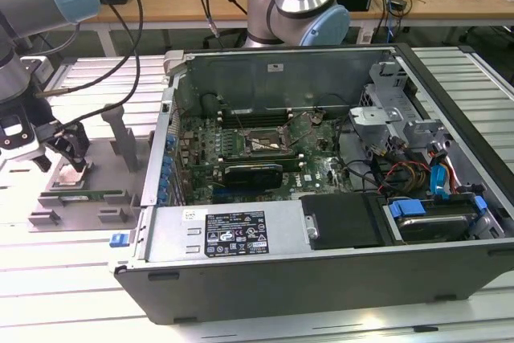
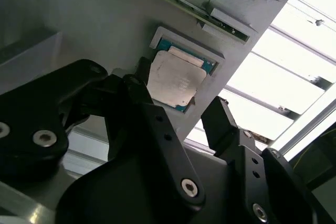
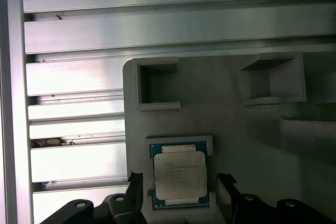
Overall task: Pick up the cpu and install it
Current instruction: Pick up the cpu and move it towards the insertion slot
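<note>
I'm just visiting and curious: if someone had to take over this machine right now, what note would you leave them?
The end effector is open, low over the grey tray, with one finger on each side of the cpu, not closed on it.
The cpu lies flat in its tray recess, outside the computer case.
Done: the end effector is lined up on the cpu.
Left: grasping, lifting, and installing it at the socket inside the case.

Cpu [image 3: 179,177] silvery-white top, teal border. Tray [image 3: 236,103] plain grey. Gripper [image 3: 179,182] black. Table [image 3: 79,77] silver, ribbed stripes. Case [image 1: 321,279] dark grey; cables [image 1: 405,173] inside probably red and yellow; clips [image 1: 167,169] blue.
</note>
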`<state>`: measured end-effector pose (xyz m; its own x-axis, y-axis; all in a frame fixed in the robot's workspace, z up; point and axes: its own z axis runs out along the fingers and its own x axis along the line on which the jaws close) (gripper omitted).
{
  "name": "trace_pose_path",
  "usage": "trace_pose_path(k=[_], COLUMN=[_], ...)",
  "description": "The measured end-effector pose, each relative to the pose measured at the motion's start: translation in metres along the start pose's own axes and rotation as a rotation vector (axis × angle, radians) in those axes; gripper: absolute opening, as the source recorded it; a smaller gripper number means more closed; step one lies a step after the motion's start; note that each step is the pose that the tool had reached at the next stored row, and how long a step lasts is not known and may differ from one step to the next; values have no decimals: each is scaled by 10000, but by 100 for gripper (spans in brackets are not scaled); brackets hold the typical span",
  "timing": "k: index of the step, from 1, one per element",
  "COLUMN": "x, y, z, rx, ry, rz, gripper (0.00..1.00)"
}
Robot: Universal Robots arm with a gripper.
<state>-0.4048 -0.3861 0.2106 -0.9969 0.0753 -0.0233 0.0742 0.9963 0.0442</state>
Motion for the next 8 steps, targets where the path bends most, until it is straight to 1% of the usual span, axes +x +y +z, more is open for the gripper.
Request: trace_pose_path(k=[3,6,8], x=[-4,-11,-14], y=[0,-3,-3], z=[21,81,108], rx=[-1,0,0], ry=[-2,0,0], rz=[1,0,0], gripper=[66,66,66])
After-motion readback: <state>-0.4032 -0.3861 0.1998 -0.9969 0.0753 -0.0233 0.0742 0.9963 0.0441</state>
